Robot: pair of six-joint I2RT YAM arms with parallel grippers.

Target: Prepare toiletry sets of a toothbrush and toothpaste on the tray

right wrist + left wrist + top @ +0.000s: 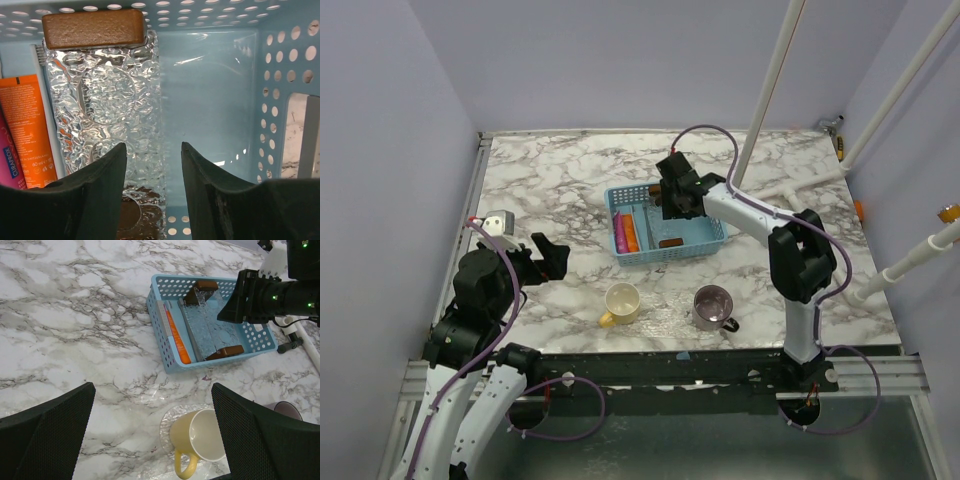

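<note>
Looking down from the top external view, the scene holds one tray (712,236), two toothpaste tubes, two mugs and two arms. The tray sits mid-table, with the pink toothpaste tube (620,236) and the orange toothpaste tube (631,233) lying side by side along its left wall. The right arm reaches forward and left, and the right gripper (670,205) hangs over the tray's far half. The left arm is folded near its base, with the left gripper (548,258) above bare table (540,180), its fingers spread and empty. The yellow mug (622,303) and the purple-grey mug (712,307) stand near the front edge, well apart from the tray. In the left wrist view, two brown blocks are counted, the far brown block (202,291) and the near brown block (225,351), one at each end of a crinkled foil packet (207,325). In the right wrist view, the fingers are parted with nothing between them, poised over the right edge of the packet. One toothbrush (51,125), thin and pale, lies straight between the orange tube and the packet.
</note>
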